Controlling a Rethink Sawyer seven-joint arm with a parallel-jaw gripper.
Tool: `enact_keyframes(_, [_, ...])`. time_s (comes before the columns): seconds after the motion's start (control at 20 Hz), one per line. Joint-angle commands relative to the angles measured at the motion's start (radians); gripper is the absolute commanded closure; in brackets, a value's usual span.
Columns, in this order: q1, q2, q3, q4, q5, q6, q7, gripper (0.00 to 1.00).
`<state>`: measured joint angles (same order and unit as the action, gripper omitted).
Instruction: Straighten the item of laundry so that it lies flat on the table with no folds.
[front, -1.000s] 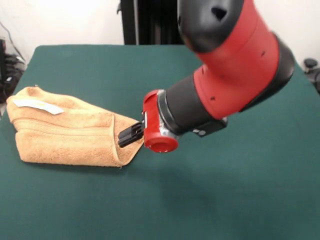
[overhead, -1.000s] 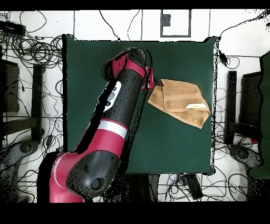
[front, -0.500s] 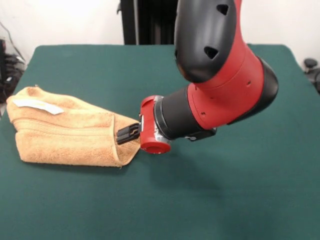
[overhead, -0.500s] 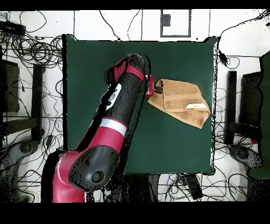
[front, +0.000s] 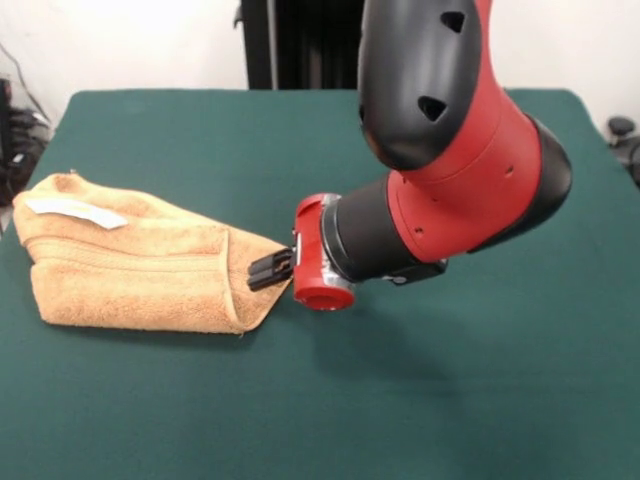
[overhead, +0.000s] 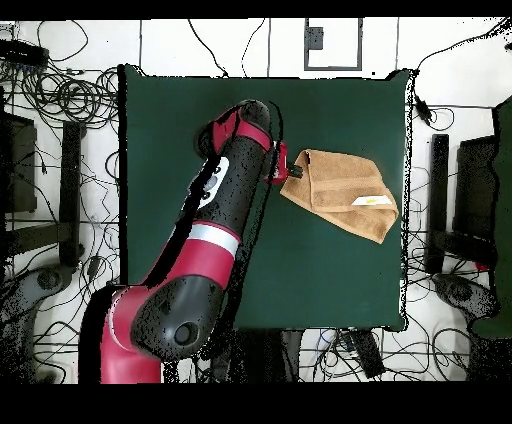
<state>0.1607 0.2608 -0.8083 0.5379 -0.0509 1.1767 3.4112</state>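
Note:
The item of laundry, an orange-tan towel (front: 135, 270), lies folded over on itself at the left side of the dark green table (front: 450, 400), its white tag (front: 75, 210) facing up near the far left corner. In the overhead view the towel (overhead: 340, 190) sits right of centre. My gripper (front: 268, 270) points sideways, low over the table, and rests against the towel's right-hand corner where the folded layers meet. The same gripper (overhead: 292, 172) meets the towel's left tip in the overhead view. It does not hold the cloth.
The red and black arm (front: 450, 160) hangs over the middle of the table and hides the surface behind it. Cables (overhead: 60, 100) and stands surround the table on the floor.
The gripper slid a little further onto the towel's corner, then drew back slightly to the right. The towel's outline looks the same throughout.

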Motion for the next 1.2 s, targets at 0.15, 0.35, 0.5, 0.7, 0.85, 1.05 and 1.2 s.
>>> enact_keyframes(0.15, [0.0,0.083,0.014,-0.089,0.092,0.117,0.318,1.0])
enact_keyframes(0.35, [-0.003,0.098,-0.018,-0.102,0.092,0.158,0.338,1.0])
enact_keyframes(0.5, [-0.006,0.107,-0.044,-0.118,0.089,0.2,0.334,1.0])
enact_keyframes(0.7, [-0.009,0.11,-0.074,-0.13,0.085,0.246,0.329,1.0])
enact_keyframes(0.85, [0.001,0.089,-0.089,-0.131,0.081,0.279,0.319,1.0])
enact_keyframes(1.05, [0.001,0.094,-0.091,-0.14,0.078,0.285,0.326,1.0])
enact_keyframes(1.2, [0.0,0.103,-0.088,-0.149,0.081,0.281,0.335,1.0])
